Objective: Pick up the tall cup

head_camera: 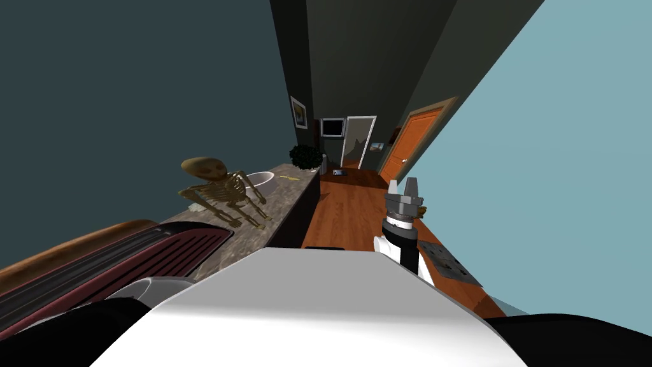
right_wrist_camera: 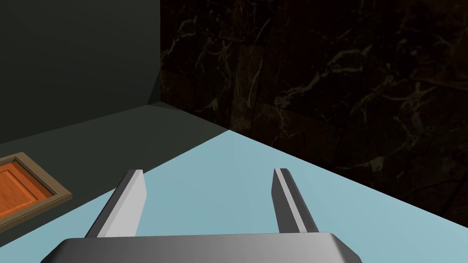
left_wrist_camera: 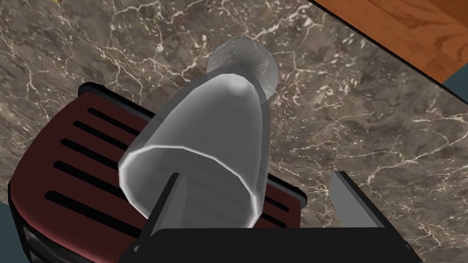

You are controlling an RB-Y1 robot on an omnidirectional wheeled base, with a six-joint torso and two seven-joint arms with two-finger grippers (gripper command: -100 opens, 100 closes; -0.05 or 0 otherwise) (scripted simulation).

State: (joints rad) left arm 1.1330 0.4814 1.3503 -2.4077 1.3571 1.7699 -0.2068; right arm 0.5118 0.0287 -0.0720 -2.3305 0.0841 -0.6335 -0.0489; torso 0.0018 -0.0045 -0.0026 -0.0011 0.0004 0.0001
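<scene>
While the left claw (left_wrist_camera: 258,176) hangs open above the counter (left_wrist_camera: 365,114), the cup (left_wrist_camera: 205,146) sits beyond one of its fingers, seen from over the rim. It is a tall, clear cup, its wide rim toward the claw and its round foot toward the brown marble; whether the foot touches the marble cannot be told. One finger (left_wrist_camera: 167,205) overlaps the near rim, and the other finger (left_wrist_camera: 352,201) stands apart from the cup's wall, so nothing is gripped. A dark red toaster (left_wrist_camera: 77,173) with black slots lies on the counter just beside the cup and partly behind it. From the head, the counter runs from eight o'clock toward eleven o'clock. On it a brown skeleton (head_camera: 223,194) lies at ten o'clock, beyond the toaster, with a white basin (head_camera: 262,179) just past it. At one o'clock the right claw (head_camera: 402,183) is raised over the wood floor (head_camera: 344,210), its fingers spread and empty. Farther off, also at one o'clock, is an orange door (head_camera: 414,137).
</scene>
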